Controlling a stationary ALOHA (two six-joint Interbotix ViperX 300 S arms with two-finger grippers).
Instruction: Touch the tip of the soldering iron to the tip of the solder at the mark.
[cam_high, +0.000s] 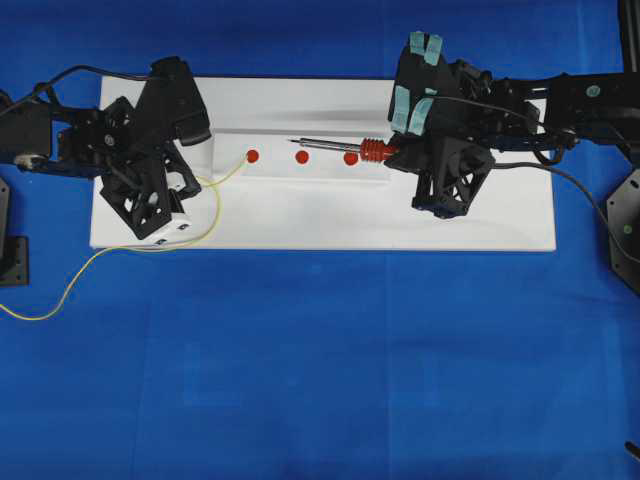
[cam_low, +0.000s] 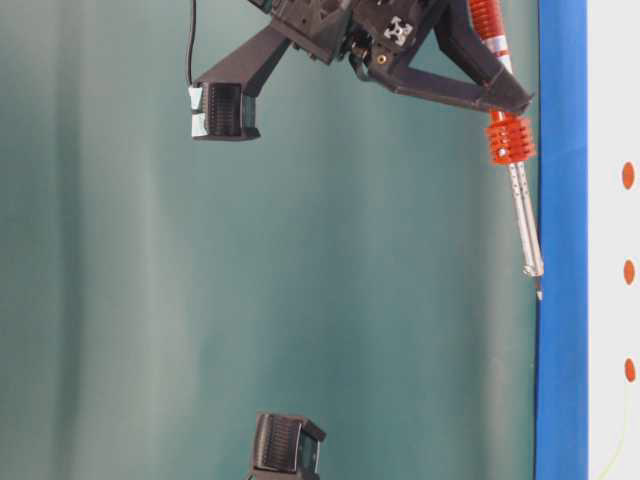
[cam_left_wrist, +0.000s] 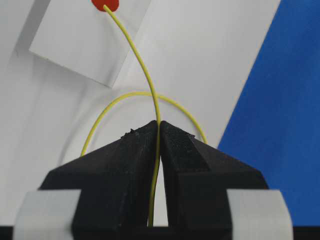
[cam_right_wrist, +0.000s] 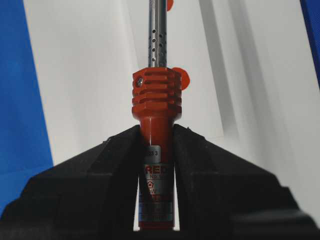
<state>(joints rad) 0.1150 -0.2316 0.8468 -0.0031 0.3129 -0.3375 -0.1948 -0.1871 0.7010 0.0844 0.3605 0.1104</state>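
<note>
The left gripper (cam_left_wrist: 159, 145) is clenched on the solder (cam_left_wrist: 142, 75): in the left wrist view the thin yellow wire runs up between the two black fingers (cam_left_wrist: 120, 165), which press together on it. Past the fingertips the wire curves away to the left and its tip lies at the edge of a red mark (cam_left_wrist: 105, 4) at the top of that view, though whether it actually touches the surface there cannot be told. Behind the held stretch a loop of the same wire arcs over the white board (cam_left_wrist: 210, 55). From overhead, the solder trails from the left gripper (cam_high: 185, 190) across the board and out onto the blue cloth (cam_high: 320, 370) toward the near left.

The right gripper (cam_right_wrist: 157, 145) grasps the soldering iron (cam_right_wrist: 156, 100) by its red-orange handle, just behind the ribbed collar, with the perforated silver shaft pointing away. Overhead, the iron (cam_high: 340, 148) lies roughly level along the board, its dark tip pointing left. Three red marks sit in a row on a raised white strip; the iron's tip is just above the middle mark (cam_high: 302, 156), and its collar is close beside the right mark (cam_high: 350, 158). The solder's tip is at the left mark (cam_high: 252, 156), well apart from the iron's tip
</note>
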